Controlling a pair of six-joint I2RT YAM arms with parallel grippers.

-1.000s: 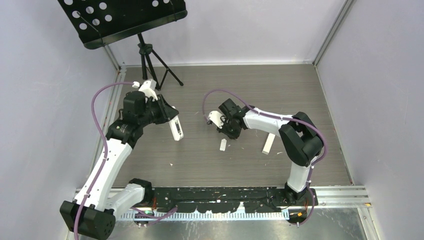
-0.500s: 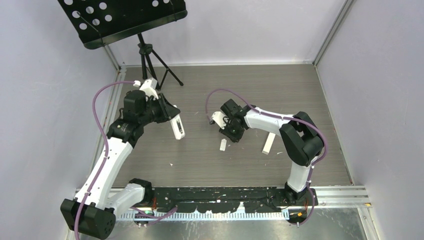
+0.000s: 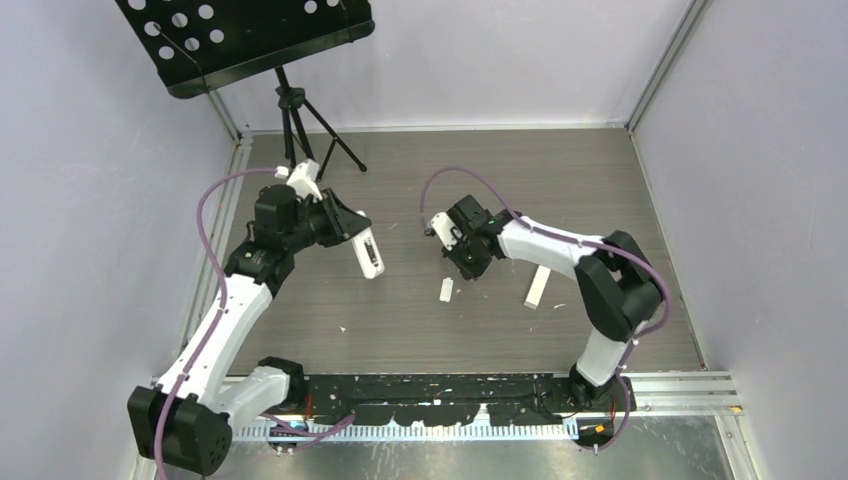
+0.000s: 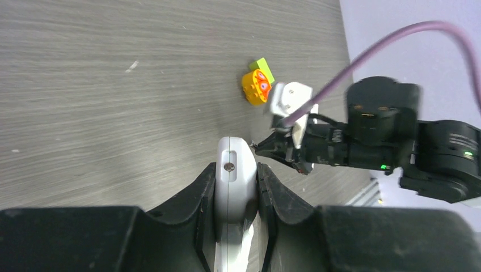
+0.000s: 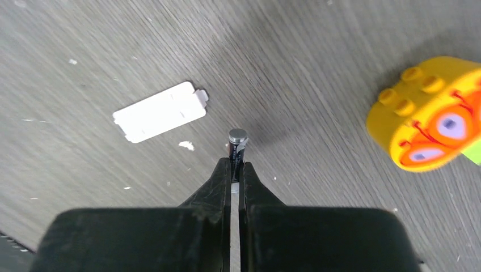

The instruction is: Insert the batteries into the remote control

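Underneath everything: grey wood-grain table (image 3: 450,180).
Far left: black perforated metal music stand (image 3: 240,35) on a tripod.
Left of centre, raised above the table: left gripper (image 3: 352,230), jaws clamped on both long sides of a white slim plastic remote control (image 3: 372,257). Free end of the remote control pointing at the near edge of the table.
Centre, just right of that: right gripper (image 5: 231,167), tips aimed down at the table.
Right of centre, flat on the table: white slim bar (image 3: 537,287), apart from both grippers.
Just near of the right gripper: small white flat plastic cover (image 5: 160,111) with a tab on one end, lying loose.
Close by the right gripper: orange-yellow studded toy brick (image 5: 431,116), touching a lime-green block (image 4: 262,69).
Smallest: slim dark cylindrical battery (image 5: 236,144), pinched at one end between the right jaws, metal-capped end sticking out past the tips. Touching the table or not: cannot tell.
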